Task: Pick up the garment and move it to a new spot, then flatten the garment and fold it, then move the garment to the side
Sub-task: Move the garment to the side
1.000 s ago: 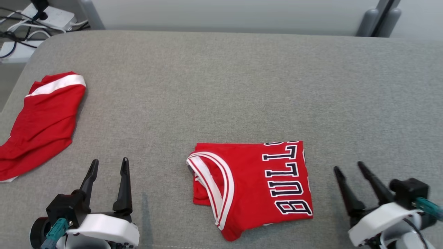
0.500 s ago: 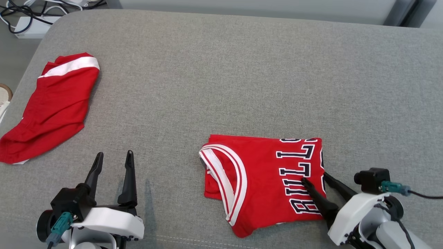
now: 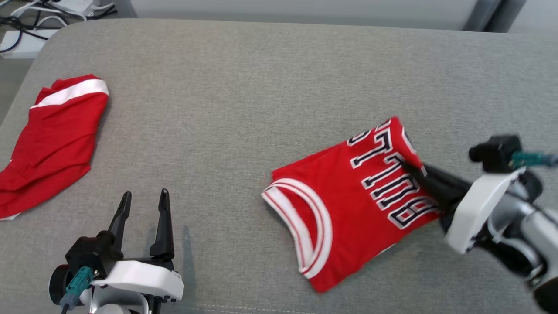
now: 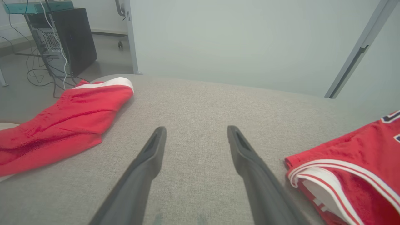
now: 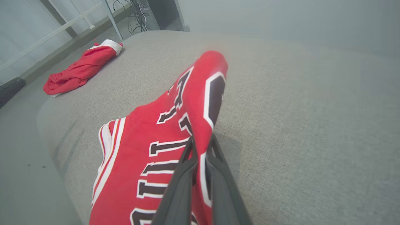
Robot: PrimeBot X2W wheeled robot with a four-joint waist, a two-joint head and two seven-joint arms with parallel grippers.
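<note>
The garment [image 3: 348,205] is a folded red jersey with dark lettering and a white-trimmed neckline, lying tilted right of centre on the grey cloth table [image 3: 261,87]. My right gripper [image 3: 409,168] is shut on its lettered right edge, which is pulled up off the table; the right wrist view has the red fabric [image 5: 175,125] pinched between the two dark fingers [image 5: 184,175]. My left gripper [image 3: 144,203] stands open at the lower left, fingers [image 4: 150,156] spread over bare cloth, with the jersey's neckline [image 4: 331,178] off to its right.
A second red garment with a white band [image 3: 56,139] lies at the table's left edge, also seen in the left wrist view [image 4: 62,118]. Cables and a power strip [image 3: 22,39] sit on the floor beyond the far left corner. A wall [image 4: 234,40] runs behind the table.
My right gripper closed on the jersey's lettered edge and lifted it up and to the right, turning the jersey. The left gripper stayed open in place. The camera shifted a little.
</note>
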